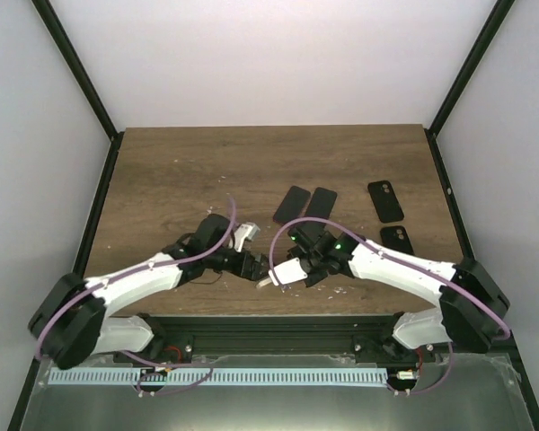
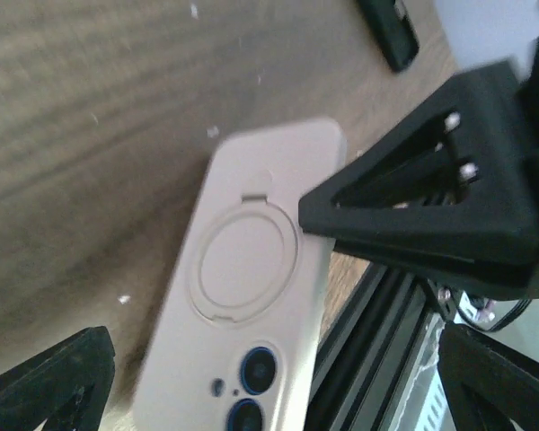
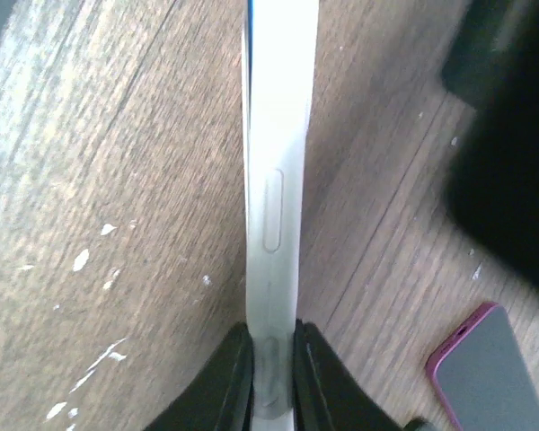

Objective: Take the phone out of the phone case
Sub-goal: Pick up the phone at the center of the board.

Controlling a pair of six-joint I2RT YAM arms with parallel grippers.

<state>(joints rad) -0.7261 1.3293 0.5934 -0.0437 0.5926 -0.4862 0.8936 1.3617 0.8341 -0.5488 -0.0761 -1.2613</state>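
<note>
A beige phone case (image 2: 251,296) with a round ring on its back holds a phone whose blue-rimmed camera lenses (image 2: 259,368) show through it. My right gripper (image 3: 271,382) is shut on the case's edge, which I see edge-on (image 3: 274,180), above the wooden table near its front edge. A thin blue strip of the phone (image 3: 248,22) shows along one side. In the top view the case (image 1: 286,272) sits between both grippers. My left gripper (image 2: 269,395) is open, its fingers (image 2: 49,386) wide apart on either side of the case's camera end, not touching it. The right gripper's black finger (image 2: 413,215) shows against the case.
Two dark phones (image 1: 292,204) (image 1: 320,205) lie side by side behind the grippers. Two black cases (image 1: 385,199) (image 1: 396,239) lie at the right. A pink-cased phone (image 3: 485,368) lies close to the right gripper. The table's front edge and black rail (image 2: 377,332) are just below the case.
</note>
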